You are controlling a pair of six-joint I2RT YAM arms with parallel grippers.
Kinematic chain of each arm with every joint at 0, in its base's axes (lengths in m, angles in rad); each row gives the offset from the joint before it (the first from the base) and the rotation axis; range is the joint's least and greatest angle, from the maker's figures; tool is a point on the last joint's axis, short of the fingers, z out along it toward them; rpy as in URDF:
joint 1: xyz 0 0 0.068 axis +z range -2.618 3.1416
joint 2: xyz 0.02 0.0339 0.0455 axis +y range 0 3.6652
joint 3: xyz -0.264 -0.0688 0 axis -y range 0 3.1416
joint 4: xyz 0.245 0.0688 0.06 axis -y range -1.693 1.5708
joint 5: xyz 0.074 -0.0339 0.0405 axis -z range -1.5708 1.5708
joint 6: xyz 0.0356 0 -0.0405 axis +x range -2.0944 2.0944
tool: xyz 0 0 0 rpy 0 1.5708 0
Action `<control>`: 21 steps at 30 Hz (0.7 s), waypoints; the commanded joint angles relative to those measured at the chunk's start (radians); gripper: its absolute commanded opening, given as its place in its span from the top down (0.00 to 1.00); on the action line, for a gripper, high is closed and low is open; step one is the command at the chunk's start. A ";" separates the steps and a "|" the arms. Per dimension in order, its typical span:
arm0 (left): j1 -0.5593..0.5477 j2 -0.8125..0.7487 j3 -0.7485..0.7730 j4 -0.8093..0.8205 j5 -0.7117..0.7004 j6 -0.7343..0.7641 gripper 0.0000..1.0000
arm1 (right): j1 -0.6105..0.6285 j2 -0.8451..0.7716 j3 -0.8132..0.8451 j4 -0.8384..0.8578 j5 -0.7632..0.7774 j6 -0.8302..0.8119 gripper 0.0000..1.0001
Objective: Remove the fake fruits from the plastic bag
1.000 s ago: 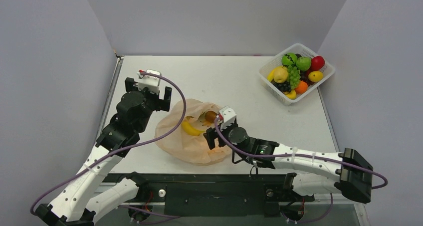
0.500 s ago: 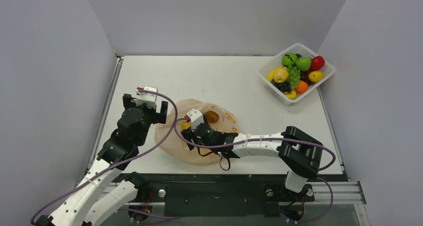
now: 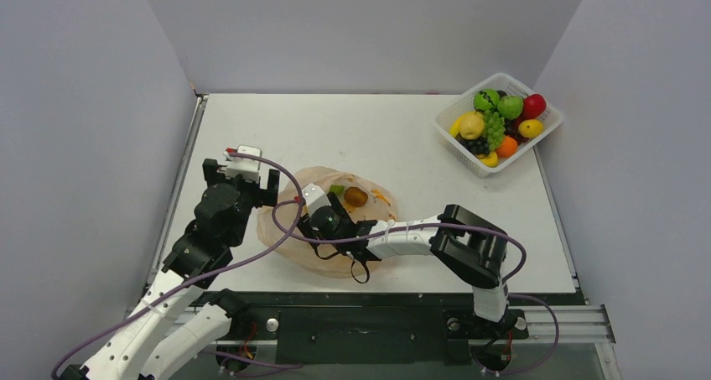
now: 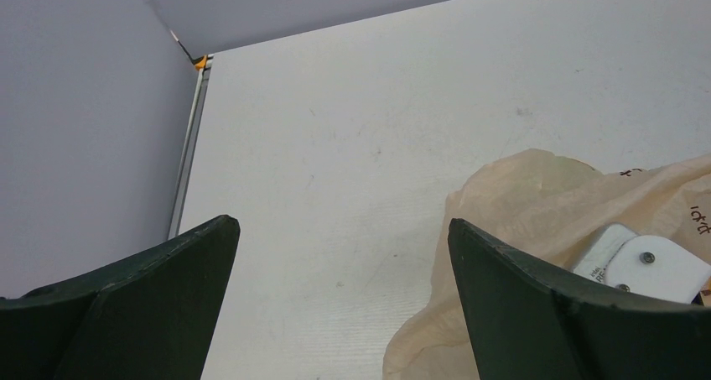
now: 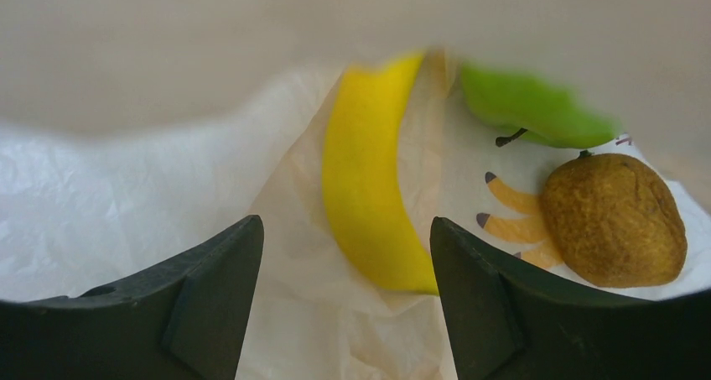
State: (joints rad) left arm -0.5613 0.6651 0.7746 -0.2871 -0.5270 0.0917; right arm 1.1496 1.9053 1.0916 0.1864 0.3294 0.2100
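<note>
Welp, looks like nothing's out yet | banana [image 5: 369,187], green fruit [image 5: 537,103], brown fruit [image 5: 612,221] in plastic bag [image 4: 520,195] | left tool [image 4: 344,229], right tool [image 5: 344,229] both released, empty

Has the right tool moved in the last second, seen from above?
Yes. The right tool has swung left over the translucent peach plastic bag, farther from the white lattice basket.

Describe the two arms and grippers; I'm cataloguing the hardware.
The left arm and right arm share white link shells and black joint housings, and a purple cable runs along each. The left gripper and right gripper have dark, wedge-shaped fingers.
</note>
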 commanded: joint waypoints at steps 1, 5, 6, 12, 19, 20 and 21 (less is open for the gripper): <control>0.003 0.003 0.000 0.052 0.009 0.006 0.04 | -0.018 0.034 0.062 0.019 0.042 -0.025 0.32; 0.003 0.007 -0.001 0.053 0.011 0.004 0.04 | -0.029 0.068 0.076 0.025 0.005 -0.013 0.35; 0.003 0.007 -0.001 0.054 0.011 0.005 0.04 | -0.029 0.076 0.082 0.021 0.002 -0.013 0.36; 0.003 0.007 -0.002 0.053 0.012 0.005 0.04 | -0.038 0.102 0.099 0.008 -0.032 -0.017 0.43; 0.003 0.011 -0.001 0.052 0.019 0.003 0.04 | -0.041 0.110 0.121 -0.013 -0.050 -0.017 0.52; 0.003 0.010 -0.002 0.051 0.018 0.003 0.04 | -0.039 0.103 0.120 -0.016 -0.050 -0.017 0.56; 0.003 0.010 -0.003 0.051 0.017 0.003 0.04 | -0.039 0.086 0.116 -0.019 -0.051 -0.017 0.57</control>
State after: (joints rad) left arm -0.5571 0.6773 0.7742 -0.2863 -0.5186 0.0978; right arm 1.1130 2.0144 1.1782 0.1677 0.2932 0.1921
